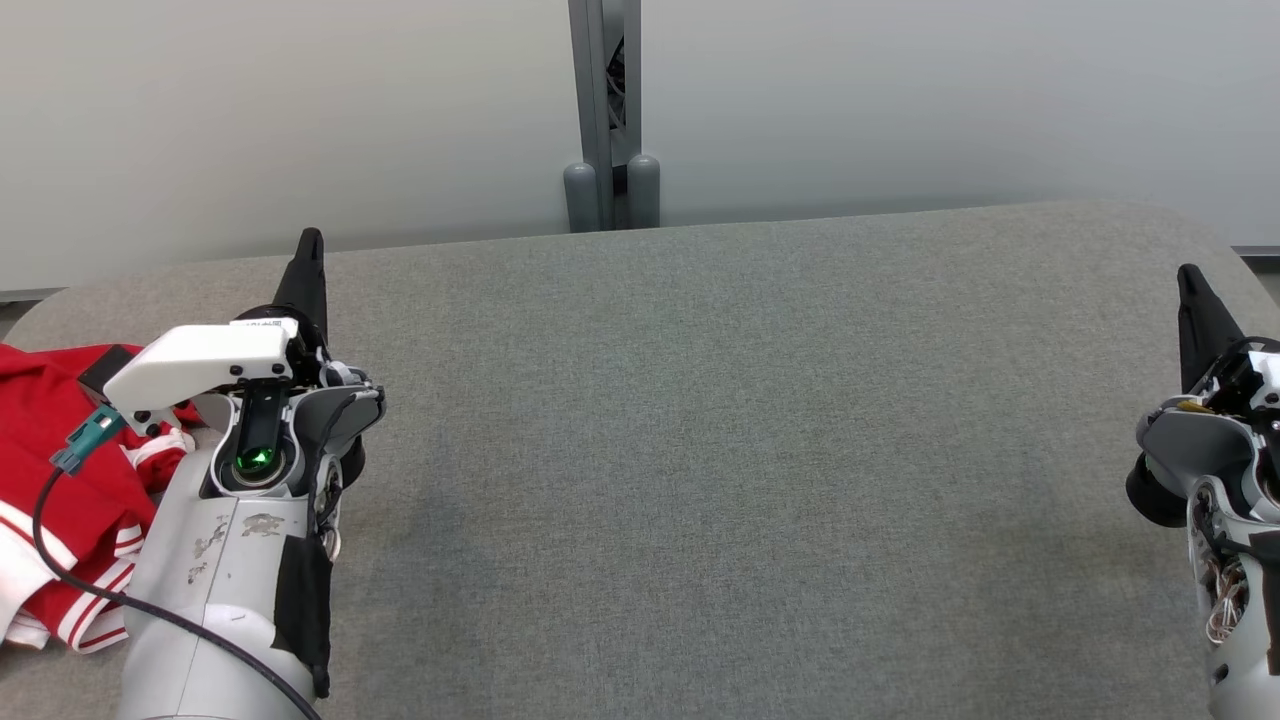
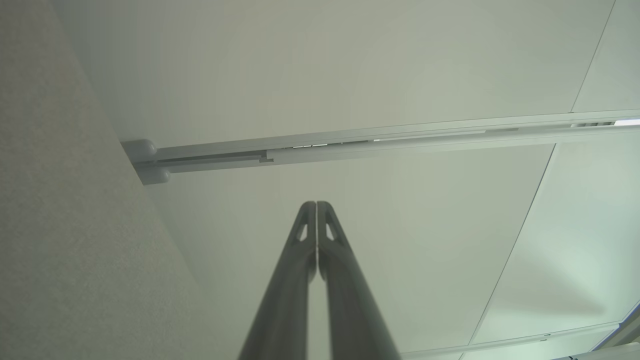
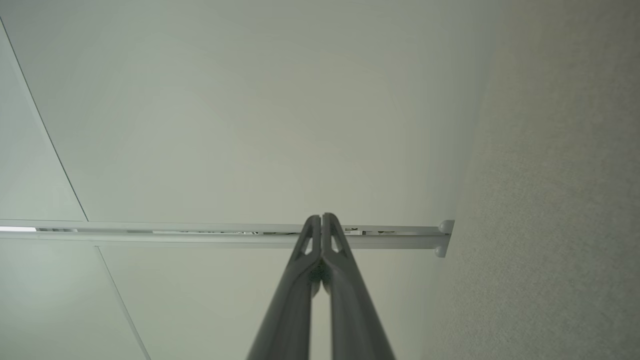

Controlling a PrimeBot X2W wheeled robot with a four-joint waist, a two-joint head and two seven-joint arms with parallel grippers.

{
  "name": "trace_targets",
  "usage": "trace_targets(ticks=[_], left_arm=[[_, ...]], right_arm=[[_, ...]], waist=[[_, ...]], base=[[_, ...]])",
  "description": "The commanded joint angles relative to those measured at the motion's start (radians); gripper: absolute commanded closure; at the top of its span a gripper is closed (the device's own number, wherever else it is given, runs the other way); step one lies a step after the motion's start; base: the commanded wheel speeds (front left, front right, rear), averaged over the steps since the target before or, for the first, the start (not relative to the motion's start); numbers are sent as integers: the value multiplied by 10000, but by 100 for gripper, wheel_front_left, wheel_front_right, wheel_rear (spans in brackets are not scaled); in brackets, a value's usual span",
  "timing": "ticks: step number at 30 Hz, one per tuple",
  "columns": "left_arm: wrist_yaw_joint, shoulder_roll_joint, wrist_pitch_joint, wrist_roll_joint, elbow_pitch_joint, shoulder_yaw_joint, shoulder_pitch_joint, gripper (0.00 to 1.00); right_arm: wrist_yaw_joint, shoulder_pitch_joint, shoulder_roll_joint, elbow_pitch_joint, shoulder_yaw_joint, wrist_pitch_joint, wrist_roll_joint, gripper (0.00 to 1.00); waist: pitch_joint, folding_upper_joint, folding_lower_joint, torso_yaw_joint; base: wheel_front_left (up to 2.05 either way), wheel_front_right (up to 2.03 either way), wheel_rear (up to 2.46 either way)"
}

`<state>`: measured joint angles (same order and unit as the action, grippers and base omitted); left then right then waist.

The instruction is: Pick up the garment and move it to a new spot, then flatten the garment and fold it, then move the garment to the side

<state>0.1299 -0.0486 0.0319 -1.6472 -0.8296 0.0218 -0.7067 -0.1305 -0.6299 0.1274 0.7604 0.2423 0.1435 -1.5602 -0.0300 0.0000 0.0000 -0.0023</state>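
Observation:
A red garment (image 1: 55, 480) with white stripes lies crumpled at the far left edge of the grey table (image 1: 720, 450) in the head view, partly hidden behind my left arm. My left gripper (image 1: 310, 245) points forward over the table beside the garment, fingertips pressed together and holding nothing. At the right edge my right gripper (image 1: 1188, 280) also stands shut and empty, far from the garment. In the left wrist view the left gripper (image 2: 316, 205) has its tips touching, against a pale wall. The right gripper (image 3: 321, 218) shows the same in the right wrist view.
A pale wall runs behind the table, with a grey post (image 1: 605, 120) and two rounded feet at its middle. The table's back corners are rounded. A black cable (image 1: 90, 585) hangs from my left wrist over the garment.

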Motion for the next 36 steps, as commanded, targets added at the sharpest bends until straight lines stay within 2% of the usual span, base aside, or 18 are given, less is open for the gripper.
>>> trace_targets(ticks=[1, 16, 17, 20, 36], left_arm=[[37, -29, 32, -40, 1, 8, -104, 100], [37, -29, 32, -40, 1, 8, -104, 100], [0, 0, -1, 0, 2, 0, 0, 0], [-6, 42, -12, 2, -140, 3, 397, 0], [-3, -78, -575, 525, 1375, 328, 1197, 0]], right_arm=[[-4, -27, 54, 20, -28, -9, -42, 100], [-4, -27, 54, 21, -28, -9, -43, 100], [0, 1, 0, 0, 3, -1, -1, 0], [2, 346, -122, 105, 27, -8, 10, 0], [0, 1044, -63, -1096, -643, -804, 811, 0]], waist=[[0, 0, 0, 0], [0, 0, 0, 0], [0, 0, 0, 0], [1, 0, 0, -1], [30, 0, 0, 5]], base=[[0, 0, 0], [0, 0, 0], [0, 0, 0], [0, 0, 0], [0, 0, 0]])
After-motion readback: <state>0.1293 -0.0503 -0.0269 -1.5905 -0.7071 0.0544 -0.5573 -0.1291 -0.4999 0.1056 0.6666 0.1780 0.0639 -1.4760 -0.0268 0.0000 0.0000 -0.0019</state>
